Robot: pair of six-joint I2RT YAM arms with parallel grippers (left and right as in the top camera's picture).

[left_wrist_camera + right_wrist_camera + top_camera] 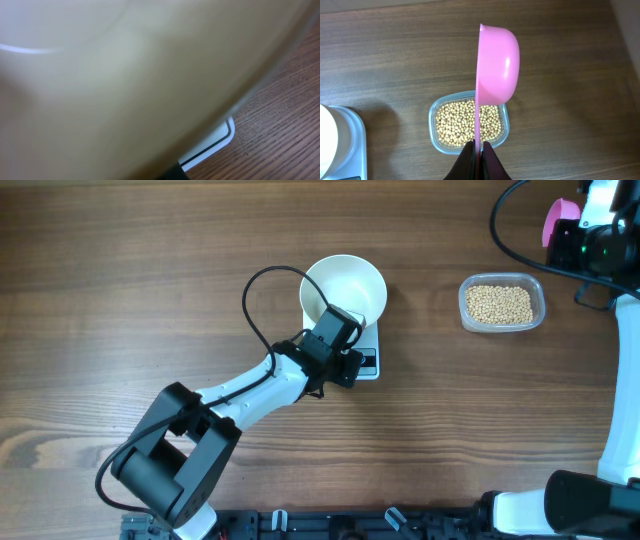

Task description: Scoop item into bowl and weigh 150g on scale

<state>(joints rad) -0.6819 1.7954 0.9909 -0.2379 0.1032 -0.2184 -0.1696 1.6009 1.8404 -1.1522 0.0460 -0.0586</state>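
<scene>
Right gripper (478,147) is pinching the pink scoop (497,60) by its handle, hanging near the tub (434,135) of beans (455,125), upper right in the overhead view. Left gripper (330,320) is shut and empty at the scale's front panel, white bowl (350,280) sitting on the scale (368,360) mid-frame

The right gripper (478,151) sits at the near edge, its jaws closed on the thin handle of a pink scoop (497,65). The scoop stands on edge, rounded back to the right, open side to the left. Below it on the wooden table (395,60) is a clear tub (432,114) of beans (455,125). At the near left, the scale (356,142) carries the bowl (327,140), both cut off by the edge
</scene>
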